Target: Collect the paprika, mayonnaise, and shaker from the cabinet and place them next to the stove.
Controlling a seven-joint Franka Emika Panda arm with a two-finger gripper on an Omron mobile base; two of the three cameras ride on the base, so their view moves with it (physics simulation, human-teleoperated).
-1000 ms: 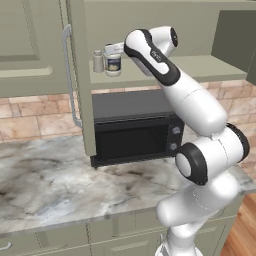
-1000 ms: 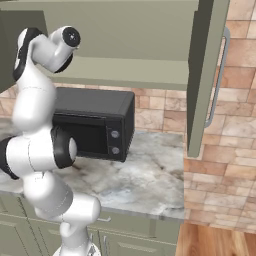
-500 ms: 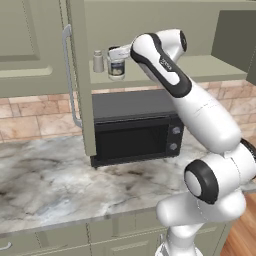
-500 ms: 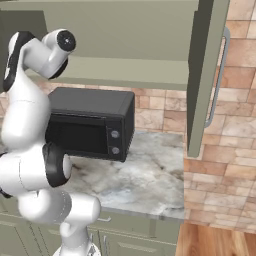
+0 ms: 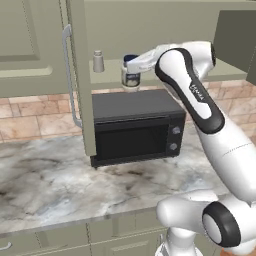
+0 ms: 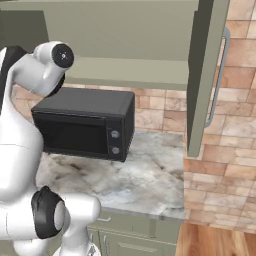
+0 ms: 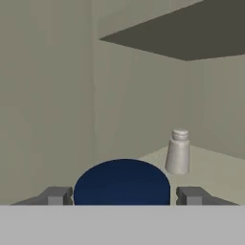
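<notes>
- Two doors of the cabinet [image 5: 40, 60] stand swung open, one with a long silver bar handle [image 5: 69, 80] in the left base view, the other at the right edge of the right base view; its inner shelf [image 5: 107, 77] runs above the microwave.
- Marbled desk [image 5: 45, 185] spreads below, with brick wall [image 5: 30, 117] behind it.
- Black microwave [image 5: 135, 125] sits on the desk under the shelf.
- White arm [image 5: 200, 100] reaches up and left to the shelf.
- Mayonnaise [image 5: 131, 72], white with a dark blue lid, is at the front edge of the shelf, at the arm's tip.
- Claw [image 7: 123, 195]: its two fingertips [image 7: 57, 195] stand spread on either side of the blue lid in the hand view; whether they touch the jar I cannot tell.
- Shaker [image 5: 98, 61], small and grey, stands upright on the shelf left of the mayonnaise, apart from it.
</notes>
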